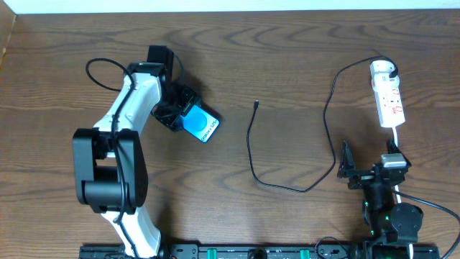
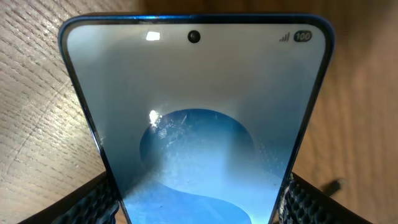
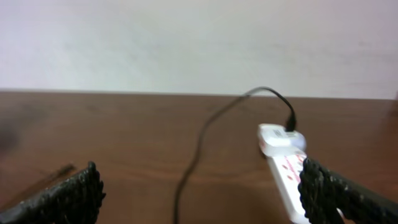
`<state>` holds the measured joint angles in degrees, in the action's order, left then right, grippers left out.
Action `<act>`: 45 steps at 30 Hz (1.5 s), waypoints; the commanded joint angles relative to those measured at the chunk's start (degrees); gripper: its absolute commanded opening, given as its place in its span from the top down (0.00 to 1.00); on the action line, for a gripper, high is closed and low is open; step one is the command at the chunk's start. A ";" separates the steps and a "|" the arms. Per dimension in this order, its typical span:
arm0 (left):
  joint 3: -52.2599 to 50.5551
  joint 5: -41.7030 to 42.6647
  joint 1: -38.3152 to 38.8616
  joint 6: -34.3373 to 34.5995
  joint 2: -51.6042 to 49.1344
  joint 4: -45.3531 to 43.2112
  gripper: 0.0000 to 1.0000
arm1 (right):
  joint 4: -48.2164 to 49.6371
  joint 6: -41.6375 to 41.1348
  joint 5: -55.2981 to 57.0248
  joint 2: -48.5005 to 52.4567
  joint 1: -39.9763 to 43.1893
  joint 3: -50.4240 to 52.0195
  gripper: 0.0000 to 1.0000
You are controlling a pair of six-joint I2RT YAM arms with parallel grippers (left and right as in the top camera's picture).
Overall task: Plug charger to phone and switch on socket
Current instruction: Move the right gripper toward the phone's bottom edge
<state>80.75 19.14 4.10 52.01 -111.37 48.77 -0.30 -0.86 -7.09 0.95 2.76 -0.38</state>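
The left gripper (image 1: 175, 113) was seen closed on the phone (image 1: 202, 124), whose edges were pressed between the two textured fingers (image 2: 99, 202) near its lower end. The rest of the handset was extended ahead of the fingers, screen up and lit blue, over the wooden table (image 1: 287, 57). The right gripper (image 3: 202, 199) was held wide open with nothing between its fingers. The socket (image 1: 388, 93) was laid straight ahead of that gripper and slightly to its right. The near end of the strip was hidden behind the right finger in the wrist view. The white plug (image 1: 384, 68) of the charger (image 1: 253, 155) was seated at the strip's far end. From there the black cable was looped back past the gripper's left side, and its connector tip (image 1: 256, 105) was left lying free on the wood, apart from both grippers and unconnected to the phone.
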 commanded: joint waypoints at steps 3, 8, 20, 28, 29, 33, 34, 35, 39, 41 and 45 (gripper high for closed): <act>1.79 0.17 0.00 -0.44 6.08 -1.29 0.36 | 4.61 -6.93 -6.88 5.42 -0.61 -3.19 0.01; 1.79 3.41 0.00 2.10 9.05 -3.56 0.36 | 4.59 -7.26 -11.74 19.08 -0.61 -13.66 0.01; 1.79 12.87 0.00 6.21 9.92 -6.05 0.36 | 0.74 -14.25 -42.01 54.01 -0.81 -40.89 0.01; 1.79 17.16 0.00 10.64 9.92 -8.70 0.36 | 0.76 -17.38 -46.40 74.03 -11.19 -51.52 0.01; 1.79 17.46 0.00 11.21 9.92 -8.85 0.36 | 0.76 -17.38 -46.40 75.67 -12.55 -52.37 0.01; 1.79 17.57 0.00 13.57 9.92 -9.14 0.36 | 1.22 -18.10 -46.47 81.77 -17.38 -55.01 0.01; 1.79 17.57 0.00 13.97 9.92 -9.27 0.36 | 1.95 -18.60 -46.42 82.73 -18.18 -55.04 0.01; 1.79 17.57 0.00 14.51 9.92 -9.27 0.36 | 2.27 -18.49 -46.16 83.65 -18.86 -55.01 0.01; 1.79 17.77 0.00 14.80 9.92 -9.46 0.36 | 3.19 -22.73 -41.13 86.84 -20.57 -55.01 0.01; 1.79 17.77 0.00 15.74 9.92 -9.46 0.36 | 3.74 -27.15 -39.82 88.41 -21.27 -55.01 0.01; 1.79 18.25 0.00 18.43 9.90 -9.46 0.36 | 8.63 -34.75 -39.06 92.21 -22.84 -55.01 0.09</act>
<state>80.82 35.38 4.10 67.57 -103.04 39.57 5.98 -27.44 -47.97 90.70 -18.59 -54.15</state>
